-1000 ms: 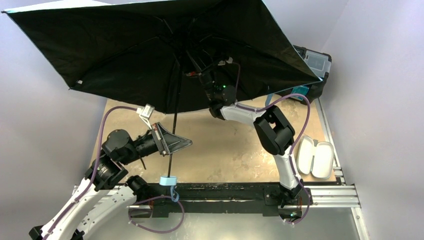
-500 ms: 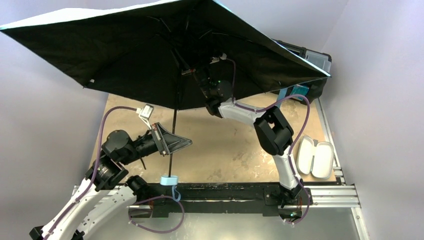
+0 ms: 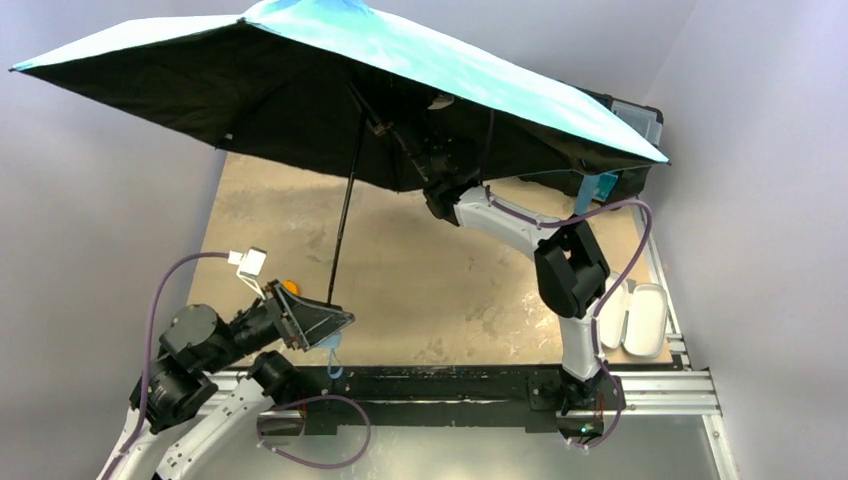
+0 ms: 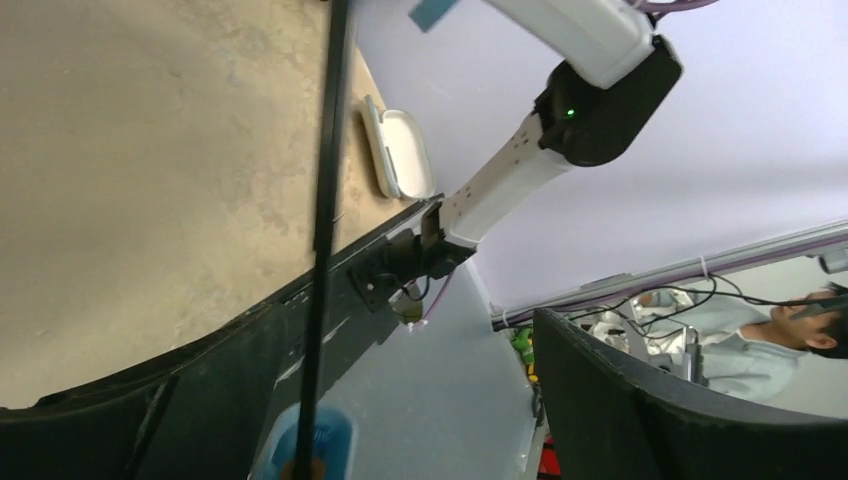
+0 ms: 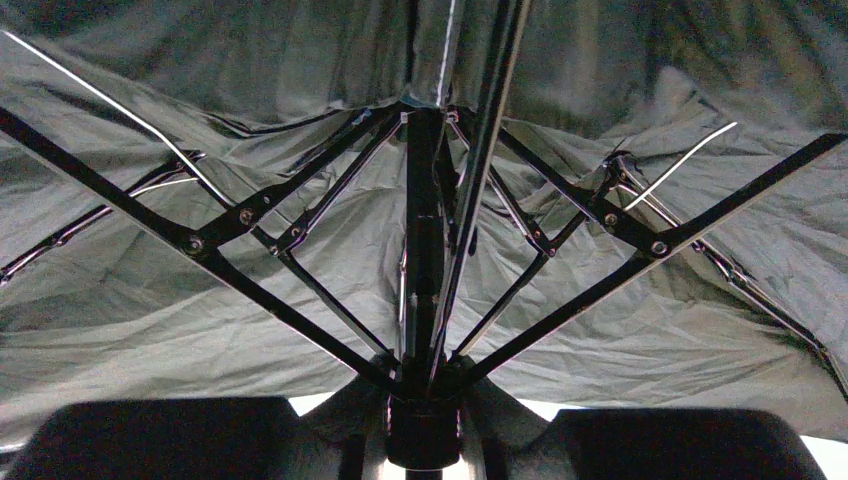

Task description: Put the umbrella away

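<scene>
umbrella (image 3: 400, 50): open and aloft over the far half of the table (image 3: 450, 270), blue side up, black lining down. Nothing folded yet.
shaft (image 3: 345, 215): the long axis. Runs steeply from the near edge up and away into the canopy hub, leaning slightly right.
handle (image 4: 300, 445): the low end, pale blue, right by the left gripper, strap hanging below.
right gripper (image 5: 425, 445): up under the canopy, closed in around the runner where the ribs meet. I judge it carries the whole umbrella. Exact pad contact is lost in the dark.
left gripper (image 3: 335, 320): jaws wide apart, gripping nothing. The shaft passes through the gap just above the handle, well off the one finger (image 4: 650, 400) that shows clearly.
nearer arm: left for the handle end, right for the runner end.
next move (judgement): collapsing means drawing the runner down the shaft towards the handle, so the left should clamp the low end first as an anchor.
risk (judgement): single high grip, so the canopy can swing.
</scene>
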You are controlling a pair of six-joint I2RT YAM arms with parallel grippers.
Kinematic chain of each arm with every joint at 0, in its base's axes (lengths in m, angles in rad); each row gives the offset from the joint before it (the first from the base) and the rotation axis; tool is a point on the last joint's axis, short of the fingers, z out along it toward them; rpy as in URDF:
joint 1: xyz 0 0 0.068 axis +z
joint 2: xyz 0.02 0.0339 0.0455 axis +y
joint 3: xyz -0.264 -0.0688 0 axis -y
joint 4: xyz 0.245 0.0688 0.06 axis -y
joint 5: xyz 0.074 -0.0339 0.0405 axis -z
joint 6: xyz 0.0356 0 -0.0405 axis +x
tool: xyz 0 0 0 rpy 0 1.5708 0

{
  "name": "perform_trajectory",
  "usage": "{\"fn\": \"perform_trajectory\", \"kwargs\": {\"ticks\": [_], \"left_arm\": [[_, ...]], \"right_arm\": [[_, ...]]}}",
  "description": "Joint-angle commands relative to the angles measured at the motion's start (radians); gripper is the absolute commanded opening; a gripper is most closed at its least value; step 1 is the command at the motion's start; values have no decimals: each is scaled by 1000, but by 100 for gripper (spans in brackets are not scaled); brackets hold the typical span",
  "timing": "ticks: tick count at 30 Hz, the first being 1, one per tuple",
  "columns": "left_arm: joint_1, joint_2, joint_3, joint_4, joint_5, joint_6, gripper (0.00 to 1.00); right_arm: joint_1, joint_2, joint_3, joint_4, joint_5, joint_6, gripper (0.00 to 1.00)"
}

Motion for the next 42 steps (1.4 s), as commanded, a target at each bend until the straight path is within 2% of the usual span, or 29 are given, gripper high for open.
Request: {"fn": "perform_trajectory", "kwargs": {"ticks": [1, 7, 10, 16, 19, 23, 28, 33, 37, 42], "left_arm": [[-3, -72, 23, -132, -67, 33, 93], [-3, -110, 46, -222, -146, 67, 100], [-3, -131, 64, -228, -193, 64, 100], [-3, -176, 22, -85, -187, 25, 94], [-3, -191, -7, 2, -171, 16, 88], [-3, -184, -7, 26, -160, 27, 82], [-4, -176, -22, 71, -158, 15, 74], [-3, -161, -25, 109, -155, 1, 71], [-3, -164, -48, 136, -166, -20, 62], [-3, -135, -67, 187, -167, -38, 62]], "right_arm": [[1, -86, 115, -81, 23, -88, 0], [-5, -14, 311, -186, -35, -74, 0], [-7, 1, 350, -220, -30, -68, 0], [-6, -57, 293, -262, 48, -105, 0], [-5, -87, 233, -231, 103, -109, 0], [-7, -95, 139, -90, 155, -44, 0], [-7, -106, 108, -64, 189, -53, 0], [-8, -113, 67, -27, 207, -18, 0], [-9, -129, 55, -43, 238, -31, 0], [-12, -137, 56, -58, 276, -31, 0]]}}
